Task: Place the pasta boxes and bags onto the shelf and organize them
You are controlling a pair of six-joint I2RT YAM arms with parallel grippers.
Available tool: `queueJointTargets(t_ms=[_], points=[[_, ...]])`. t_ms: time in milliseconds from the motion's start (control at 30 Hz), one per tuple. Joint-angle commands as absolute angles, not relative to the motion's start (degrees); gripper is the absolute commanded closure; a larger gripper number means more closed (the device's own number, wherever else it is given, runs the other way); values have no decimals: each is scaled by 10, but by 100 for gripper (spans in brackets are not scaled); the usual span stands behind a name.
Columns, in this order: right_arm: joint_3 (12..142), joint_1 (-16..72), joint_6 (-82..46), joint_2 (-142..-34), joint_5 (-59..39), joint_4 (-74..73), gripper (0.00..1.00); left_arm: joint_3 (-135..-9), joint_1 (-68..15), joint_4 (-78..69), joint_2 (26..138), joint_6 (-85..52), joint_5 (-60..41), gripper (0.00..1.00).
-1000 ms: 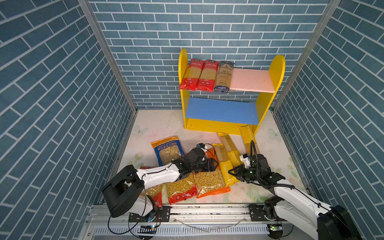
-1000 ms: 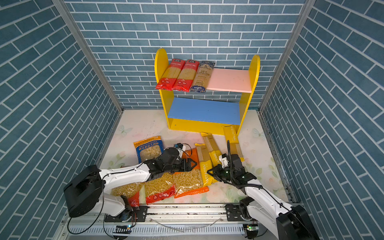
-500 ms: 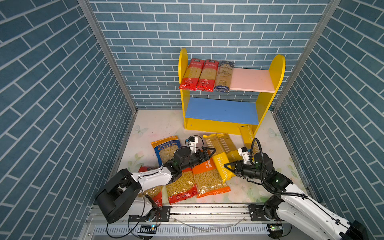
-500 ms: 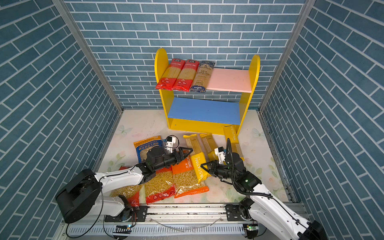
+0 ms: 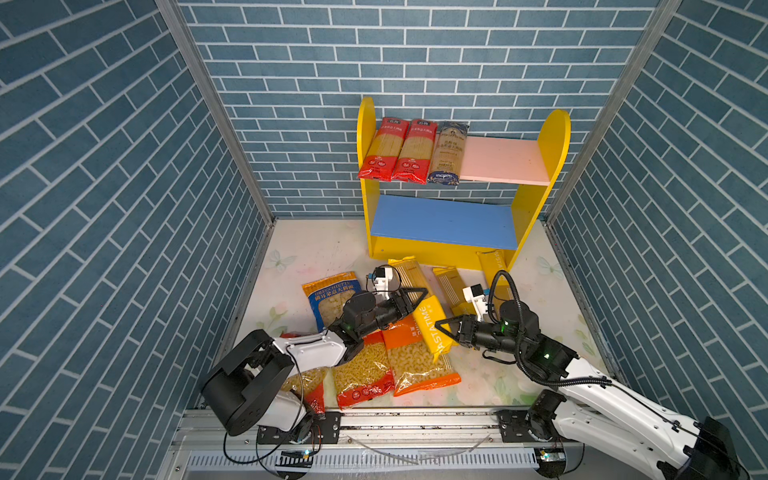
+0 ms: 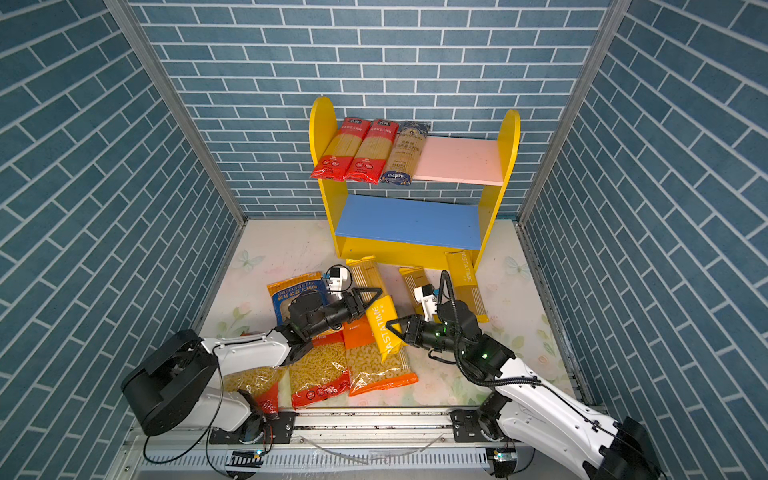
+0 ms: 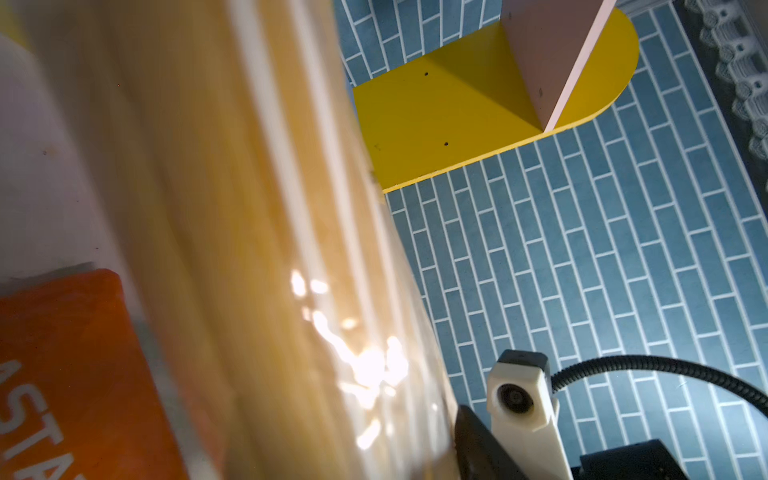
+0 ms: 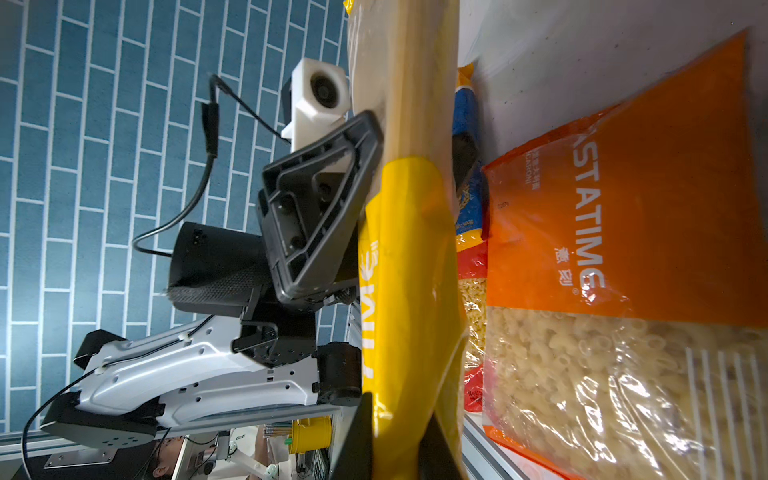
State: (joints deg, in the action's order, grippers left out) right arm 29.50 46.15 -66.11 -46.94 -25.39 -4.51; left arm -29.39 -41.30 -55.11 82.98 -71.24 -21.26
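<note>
Brick cell (image 5: 415, 62) | R fingers (image 8: 355, 440) grip yellow pack (image 8: 407, 249) | L fingers (image 8: 320, 199) astride, hold unclear: R-wrist-only

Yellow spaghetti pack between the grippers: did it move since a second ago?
Yes. The yellow spaghetti pack went left: its far end is now nearer the shelf's left side panel, and its yellow end lies over the orange bag.

Three spaghetti packs (image 5: 409, 151) lie on shelf's (image 5: 552, 137) pink board; yellow pack (image 5: 430, 328) aloft
</note>
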Motion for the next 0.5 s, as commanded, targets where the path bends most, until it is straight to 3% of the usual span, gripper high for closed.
queueJointTargets(t_ms=[0,200,333,467], points=[[345,465,-628,-455,-242,-131,92,-328,-406,-596,840,-715,-240,48],[311,465,-653,-421,-186,-117,52,-357,-400,-583,833,-710,-249,64],[264,465,-682,-373,-142,-109,38,-380,-379,-574,812,-712,-238,79],[255,467,-685,-354,-140,-57,30,-417,-357,-560,791,-707,-219,83]])
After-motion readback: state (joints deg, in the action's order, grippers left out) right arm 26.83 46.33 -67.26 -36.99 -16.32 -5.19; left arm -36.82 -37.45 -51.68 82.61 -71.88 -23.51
